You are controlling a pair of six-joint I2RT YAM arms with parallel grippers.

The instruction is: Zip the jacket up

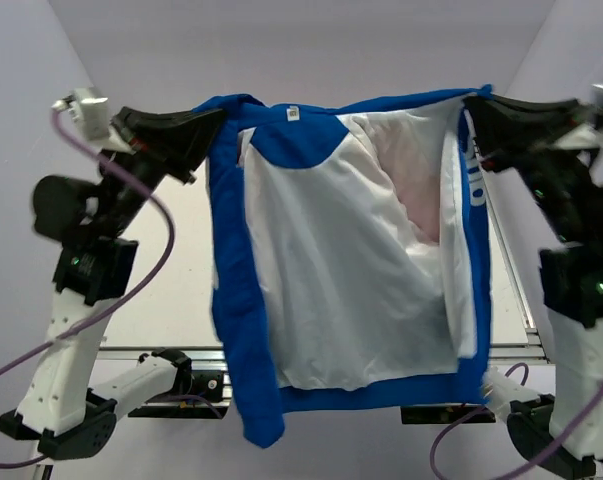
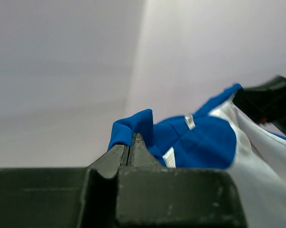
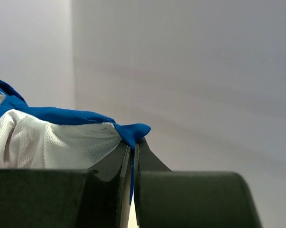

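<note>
The royal-blue jacket (image 1: 351,270) hangs in the air between my two arms, spread open with its white mesh lining facing the top camera. My left gripper (image 1: 217,118) is shut on the jacket's upper left corner; the left wrist view shows blue fabric (image 2: 133,127) pinched at the gripper's (image 2: 132,137) tips. My right gripper (image 1: 473,106) is shut on the upper right corner; the right wrist view shows blue cloth (image 3: 135,130) clamped where the gripper (image 3: 133,145) closes. White lettering (image 1: 473,172) shows on the right front edge. The zipper slider is not visible.
The table (image 1: 181,270) lies below the hanging jacket, with a metal rail (image 1: 511,280) along its right side and one along the near edge. Pale walls surround the cell. Purple cables (image 1: 131,200) trail from each arm.
</note>
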